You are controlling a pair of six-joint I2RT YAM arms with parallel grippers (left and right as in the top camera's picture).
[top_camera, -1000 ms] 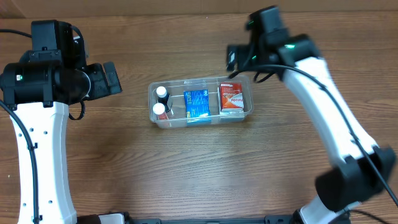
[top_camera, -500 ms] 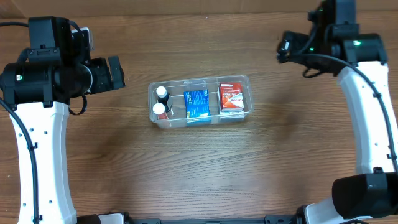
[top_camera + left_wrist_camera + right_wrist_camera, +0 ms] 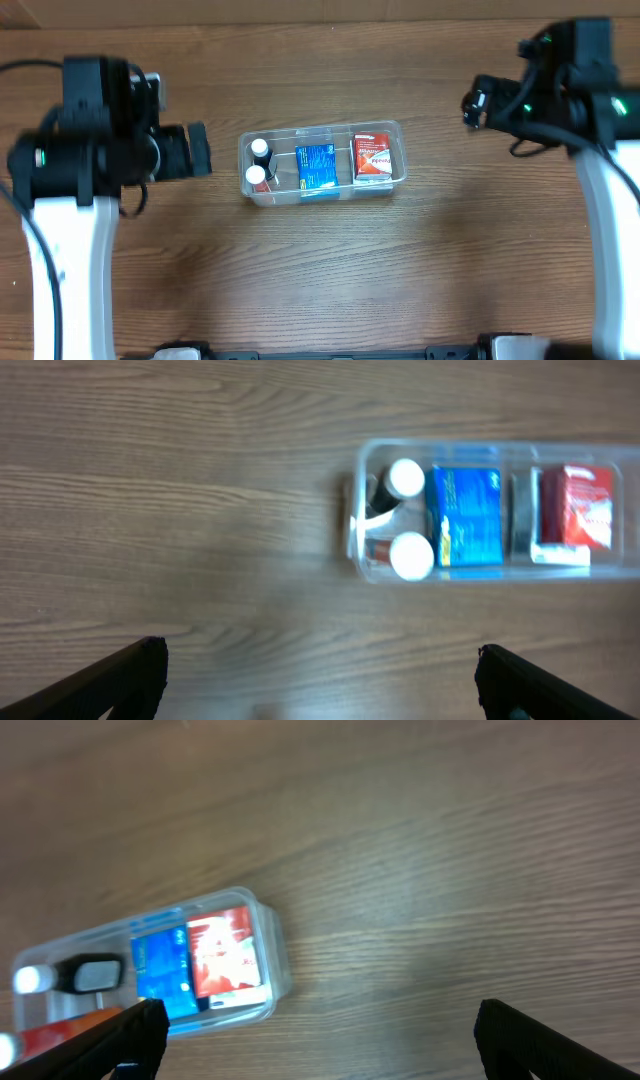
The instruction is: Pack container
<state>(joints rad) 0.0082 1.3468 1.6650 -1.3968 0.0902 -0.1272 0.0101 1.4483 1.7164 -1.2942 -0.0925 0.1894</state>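
Two robot arms hang over a brown wood-grain counter (image 3: pixel 320 280), and neither touches anything. The container (image 3: pixel 284 190), a clear tub with rounded corners, lies between them. It is about as far from the left gripper (image 3: pixel 197 150) as from the right gripper (image 3: pixel 475 103).

From overhead, the tub's contents sit in a row. Two white-capped bottles (image 3: pixel 260 147) are at the end nearest the left gripper, a blue box (image 3: pixel 316 167) is in the middle, and a red-and-white box (image 3: pixel 372 157) is at the end nearest the right gripper. This view shows the caps and part of the sides of the bottles.

In the left wrist view, the left gripper (image 3: pixel 320 685) is spread wide with nothing between its black tips. The container (image 3: pixel 354 520) lies ahead of the tips, off toward the right-hand finger.

In the right wrist view, the right gripper (image 3: pixel 320 1040) is likewise wide apart and empty. The container (image 3: pixel 277 970) lies ahead toward the left-hand finger, seen at a slant and cut off by the frame edge. This view shows the bottles' sides: one body is dark, the other red-orange.

Both boxes carry white print, but it is too small and blurred to read in any view.
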